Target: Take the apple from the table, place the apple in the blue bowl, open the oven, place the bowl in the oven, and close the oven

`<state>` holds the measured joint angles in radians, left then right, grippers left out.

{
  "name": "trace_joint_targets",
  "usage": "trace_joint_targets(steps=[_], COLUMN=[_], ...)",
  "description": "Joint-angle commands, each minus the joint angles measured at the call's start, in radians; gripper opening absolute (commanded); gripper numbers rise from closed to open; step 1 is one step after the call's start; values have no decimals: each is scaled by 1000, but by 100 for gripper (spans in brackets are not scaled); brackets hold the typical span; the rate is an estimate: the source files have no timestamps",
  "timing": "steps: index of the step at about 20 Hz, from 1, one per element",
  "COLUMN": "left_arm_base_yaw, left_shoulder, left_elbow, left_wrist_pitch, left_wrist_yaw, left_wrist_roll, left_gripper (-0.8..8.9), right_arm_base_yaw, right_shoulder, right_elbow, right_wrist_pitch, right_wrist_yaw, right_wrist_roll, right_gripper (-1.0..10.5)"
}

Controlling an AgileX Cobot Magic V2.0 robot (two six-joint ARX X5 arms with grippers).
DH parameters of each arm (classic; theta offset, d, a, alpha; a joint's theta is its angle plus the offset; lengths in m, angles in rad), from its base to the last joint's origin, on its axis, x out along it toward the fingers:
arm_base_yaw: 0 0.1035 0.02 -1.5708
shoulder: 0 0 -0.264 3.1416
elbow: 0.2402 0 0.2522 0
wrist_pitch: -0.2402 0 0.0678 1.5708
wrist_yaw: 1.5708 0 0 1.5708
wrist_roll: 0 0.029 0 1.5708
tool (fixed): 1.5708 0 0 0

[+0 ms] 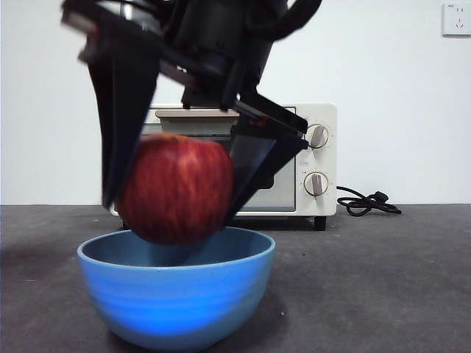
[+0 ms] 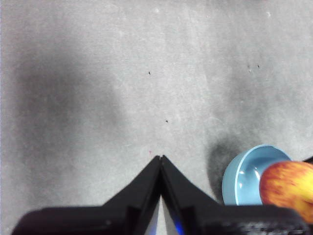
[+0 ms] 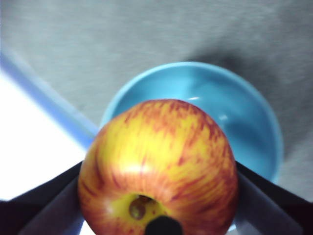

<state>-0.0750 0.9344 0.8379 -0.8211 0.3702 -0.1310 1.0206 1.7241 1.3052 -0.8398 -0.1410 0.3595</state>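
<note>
Directly above the wide glossy blue bowl (image 1: 176,290), the right gripper (image 1: 180,187) is reaching down from overhead, its black jaws spread wide and clamping the round red, yellow-streaked apple (image 1: 176,190) just over the bowl's rim. The left gripper (image 2: 161,159) is hanging beside the bowl, jaws closed together on nothing.

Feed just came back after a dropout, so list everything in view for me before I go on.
apple: one, red with yellow streaks, held just above the bowl's opening.
blue bowl: one, glossy blue, on the table near the camera.
oven: one, cream-white, door shut, at the back.
cord: one, black, beside the oven.
wall socket: one, white, upper wall.
table: dark grey.
right gripper: clamped on the apple.
left gripper: shut, over bare table.
</note>
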Motion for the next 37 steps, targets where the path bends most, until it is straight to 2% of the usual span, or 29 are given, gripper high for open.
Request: trace_joint_targets(steps=[1, 6, 9, 11, 12, 17, 21, 24, 25, 28, 29, 30, 32, 33, 34, 37], left_arm_base_yaw=[-3, -3, -3, -3, -3, -3, -3, -3, -3, -3, -3, -5, -23, -37, -52, -99], left_shoulder=[2, 2, 2, 2, 2, 2, 2, 5, 8, 48, 71, 107, 187, 232, 278, 412], left_elbow=[0, 0, 0, 0, 0, 0, 0, 0, 0, 17, 33, 63, 146, 198, 253, 419], left_wrist_pitch=[7, 6, 6, 5, 5, 3, 8, 53, 70, 137, 154, 166, 172, 172, 173, 177], left_wrist_yaw=[3, 3, 3, 3, 3, 3, 3, 4, 5, 69, 85, 86, 84, 82, 82, 82], left_wrist_roll=[11, 11, 11, 11, 11, 11, 12, 23, 22, -3, -13, -26, -36, -50, -55, -66], left_gripper=[-4, -4, -4, -4, -4, -4, -4, -4, -4, -5, -5, -5, -5, -5, -5, -5], right_arm_base_yaw=[7, 7, 9, 12, 12, 14, 14, 14, 14, 14, 13, 11, -2, -11, -25, -123], right_shoulder=[23, 56, 61, 61, 61, 61, 58, 35, 25, -37, -56, -85, -143, -171, -203, -320], right_elbow=[8, 8, 8, 8, 8, 8, 18, 95, 129, 240, 263, 276, 275, 274, 266, 223], right_wrist_pitch=[12, 24, 22, 26, 26, 31, 22, -52, -83, -209, -249, -292, -375, -418, -436, -424], right_wrist_yaw=[35, 37, 33, 34, 34, 34, 33, 46, 70, 236, 285, 358, 537, 607, 642, 615], right_wrist_roll=[8, 5, 4, 5, 4, 4, 5, -7, -13, -43, -62, -79, -77, -72, -76, -127], right_gripper=[-8, 24, 374, 544, 572, 572, 572, 567, 567, 542, 438, 278, -1, -14, -11, -11])
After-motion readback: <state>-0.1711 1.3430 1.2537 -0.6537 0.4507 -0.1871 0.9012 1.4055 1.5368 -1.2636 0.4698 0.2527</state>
